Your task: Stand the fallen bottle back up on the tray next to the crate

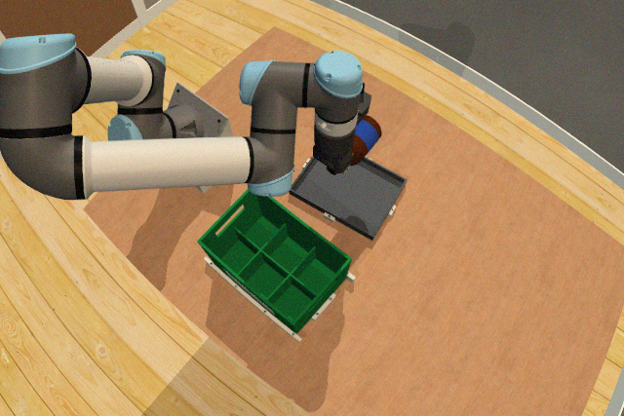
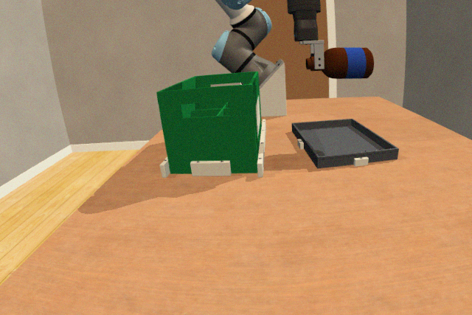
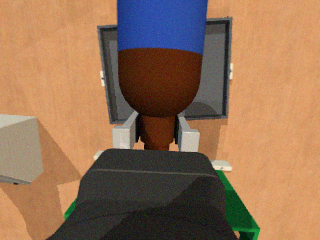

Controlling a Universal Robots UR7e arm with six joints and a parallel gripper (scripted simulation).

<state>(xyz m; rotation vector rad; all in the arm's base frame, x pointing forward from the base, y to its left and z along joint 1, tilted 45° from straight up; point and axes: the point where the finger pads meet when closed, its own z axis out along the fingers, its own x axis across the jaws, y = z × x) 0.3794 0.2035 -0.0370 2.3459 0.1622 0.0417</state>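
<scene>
Arm (image 1: 166, 162) reaches out from its base near the table's back edge, forearm level, wrist bent so the gripper (image 2: 317, 60) points straight down, high above the table (image 2: 266, 227). Jaws are clamped on the neck of the bottle (image 2: 346, 62), one pale finger (image 3: 125, 135) on each side of the neck in the wrist view, narrow gap filled by the neck.

Bottle hangs in the air, lying horizontal, held only at the neck, body sticking out sideways away from the gripper. It is brown with a rounded shoulder and a blue label band (image 2: 355, 62) round the body. Cap end sits at the fingers, base end points off toward the right edge of the table in the exterior view. It touches nothing but the fingers.

Tray (image 2: 380, 153) sits below, dark grey, shallow walls, flat on the table, well under the bottle. In the wrist view the bottle body covers the middle of the tray, with the bottle's shadow on the tray floor.

Crate (image 2: 209, 132) is green, with inner dividers making six compartments, just beside the tray, on its left in the exterior view, not touching it. Small pale blocks (image 2: 210, 168) sit against the crate's foot and the tray's walls.
</scene>
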